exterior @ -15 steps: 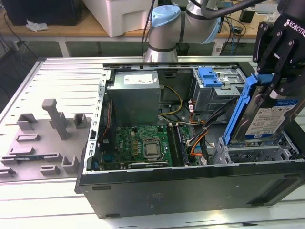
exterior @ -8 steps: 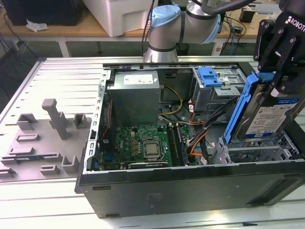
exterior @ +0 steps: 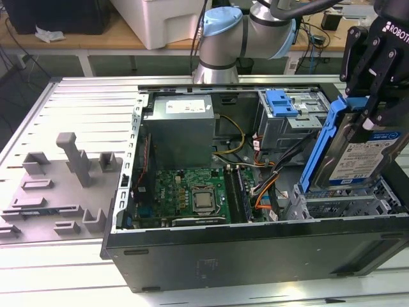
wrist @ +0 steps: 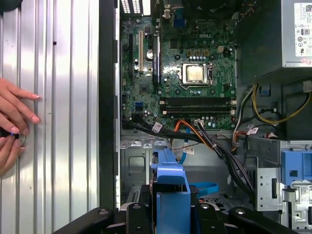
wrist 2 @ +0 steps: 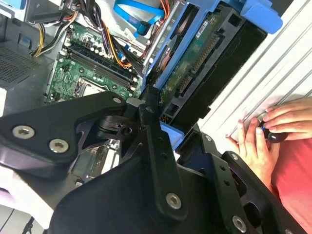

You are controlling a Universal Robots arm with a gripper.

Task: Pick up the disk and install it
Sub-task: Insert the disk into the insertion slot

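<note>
The disk (exterior: 369,152), a silver drive with a blue-and-white label in a blue plastic carrier frame, hangs tilted on edge at the exterior view's right. Its lower end is at the drive cage (exterior: 345,203) of the open computer case (exterior: 255,252). My black gripper (exterior: 365,115) is shut on the disk's upper end. In the second wrist view the disk (wrist 2: 195,68) shows its green circuit-board side, running away from the gripper (wrist 2: 165,124) toward the case interior. In the first wrist view the blue carrier of the disk (wrist: 168,178) sticks out from the gripper (wrist: 170,212) over the case floor.
Inside the case are the grey power-supply box (exterior: 179,131), the motherboard (exterior: 192,192), bundled cables (exterior: 268,185) and a blue latch piece (exterior: 281,102) on the upper bay. A person's hands (wrist: 12,122) rest on the ribbed table beside the case. Grey fixtures (exterior: 70,179) stand at the exterior view's left.
</note>
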